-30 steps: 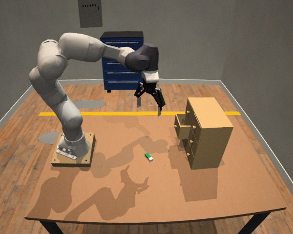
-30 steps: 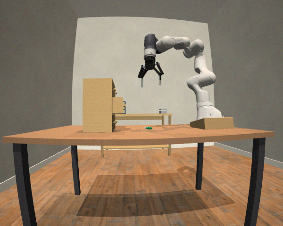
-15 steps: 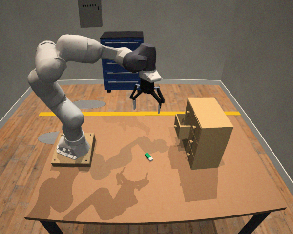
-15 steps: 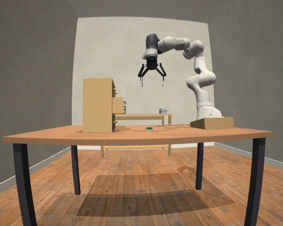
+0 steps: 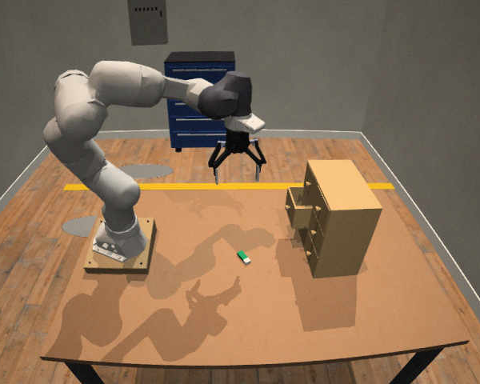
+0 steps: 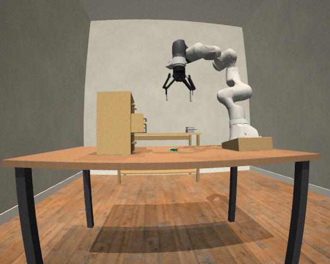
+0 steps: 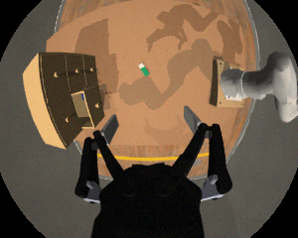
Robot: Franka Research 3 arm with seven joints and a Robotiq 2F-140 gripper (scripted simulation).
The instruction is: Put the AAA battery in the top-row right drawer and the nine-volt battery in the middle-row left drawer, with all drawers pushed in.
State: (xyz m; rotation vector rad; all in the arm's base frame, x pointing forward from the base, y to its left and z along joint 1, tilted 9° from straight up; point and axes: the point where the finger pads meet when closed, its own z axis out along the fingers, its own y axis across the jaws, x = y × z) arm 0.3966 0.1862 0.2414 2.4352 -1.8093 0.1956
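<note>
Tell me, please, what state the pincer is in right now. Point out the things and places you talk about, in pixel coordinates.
Pincer (image 5: 237,175) (image 6: 179,98) (image 7: 149,116): open wide, holding nothing, up above the table (image 5: 253,347) (image 6: 165,164) (image 7: 134,116).
</note>
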